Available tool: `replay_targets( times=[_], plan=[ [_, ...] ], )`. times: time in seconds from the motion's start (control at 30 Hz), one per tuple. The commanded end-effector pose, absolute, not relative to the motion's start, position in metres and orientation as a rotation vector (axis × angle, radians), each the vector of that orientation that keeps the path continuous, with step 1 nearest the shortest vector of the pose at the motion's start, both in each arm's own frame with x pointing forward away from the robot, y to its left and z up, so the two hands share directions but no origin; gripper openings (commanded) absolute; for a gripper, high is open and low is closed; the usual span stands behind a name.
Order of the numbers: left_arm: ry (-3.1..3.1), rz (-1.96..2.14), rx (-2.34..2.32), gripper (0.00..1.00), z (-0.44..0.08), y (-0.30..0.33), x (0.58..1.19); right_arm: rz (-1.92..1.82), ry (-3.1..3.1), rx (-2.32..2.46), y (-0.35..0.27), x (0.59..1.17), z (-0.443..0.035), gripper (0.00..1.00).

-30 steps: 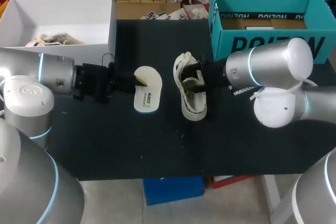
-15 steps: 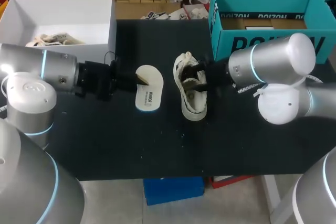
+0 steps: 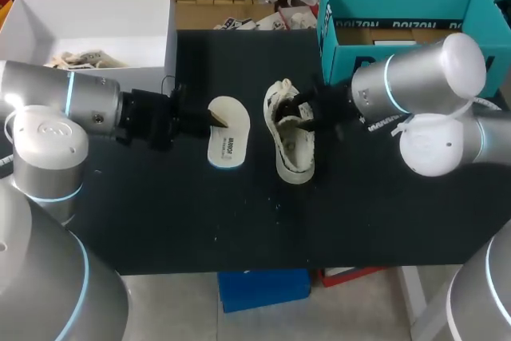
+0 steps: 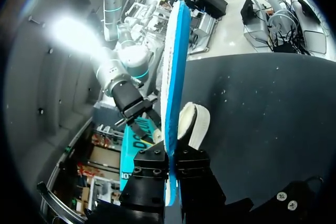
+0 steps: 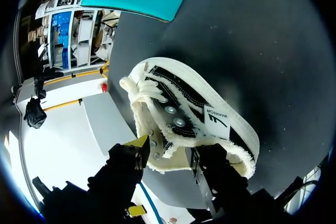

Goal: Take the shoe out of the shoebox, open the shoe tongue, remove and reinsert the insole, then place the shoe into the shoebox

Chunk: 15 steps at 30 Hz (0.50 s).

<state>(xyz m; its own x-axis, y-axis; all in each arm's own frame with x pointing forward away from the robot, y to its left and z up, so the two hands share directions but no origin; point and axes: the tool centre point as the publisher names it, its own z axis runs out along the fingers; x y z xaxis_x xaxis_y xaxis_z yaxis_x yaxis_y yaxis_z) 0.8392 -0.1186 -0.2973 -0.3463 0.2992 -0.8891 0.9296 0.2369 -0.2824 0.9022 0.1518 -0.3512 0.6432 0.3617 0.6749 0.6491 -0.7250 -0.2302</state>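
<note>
Your left jaws are closed on the insole (image 4: 173, 77), which stands edge-on between the two fingers in the left wrist view, white on one face and blue on the other. Your right jaws grip the shoe (image 5: 199, 114): in the right wrist view one finger sits on each side of its fleecy-edged upper, close to the eyelets.

The shoe (image 3: 291, 145) lies on the black desk (image 3: 239, 221), outside the teal shoebox (image 3: 339, 61) and just off the near end of its front wall. The insole (image 3: 228, 135) is farther from the teal shoebox, beyond the shoe, with its white face up. A white box (image 3: 152, 29) sits well apart from the teal shoebox along the same far edge of the desk, with another pale shoe (image 3: 80, 60) inside it.

Compared with a second ago, your left arm has carried the insole slightly nearer the teal shoebox. The shoe has kept its place. Your right arm's silver elbow has swung up against the teal shoebox and now hides more of the front wall, while its jaws have stayed on the shoe.
</note>
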Motion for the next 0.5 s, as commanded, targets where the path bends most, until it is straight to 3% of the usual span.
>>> replay_targets(
  times=[0.03,0.2,0.37,0.5],
  plan=[
    [1.798,-1.109,1.136,0.0,-0.298,-0.119,0.84,-1.095,-0.65,-2.77,0.164,0.902,-0.351,0.44],
    [1.798,-1.112,1.134,0.0,-0.301,-0.117,0.84,-1.09,-0.636,-2.765,0.174,0.9,-0.357,0.43],
    [1.802,-1.112,1.136,0.0,-0.302,-0.116,0.841,-1.081,-0.614,-2.772,0.173,0.898,-0.362,0.33],
    [1.806,-1.109,1.137,0.0,-0.304,-0.114,0.842,-1.077,-0.606,-2.788,0.172,0.897,-0.364,0.33]
  ],
)
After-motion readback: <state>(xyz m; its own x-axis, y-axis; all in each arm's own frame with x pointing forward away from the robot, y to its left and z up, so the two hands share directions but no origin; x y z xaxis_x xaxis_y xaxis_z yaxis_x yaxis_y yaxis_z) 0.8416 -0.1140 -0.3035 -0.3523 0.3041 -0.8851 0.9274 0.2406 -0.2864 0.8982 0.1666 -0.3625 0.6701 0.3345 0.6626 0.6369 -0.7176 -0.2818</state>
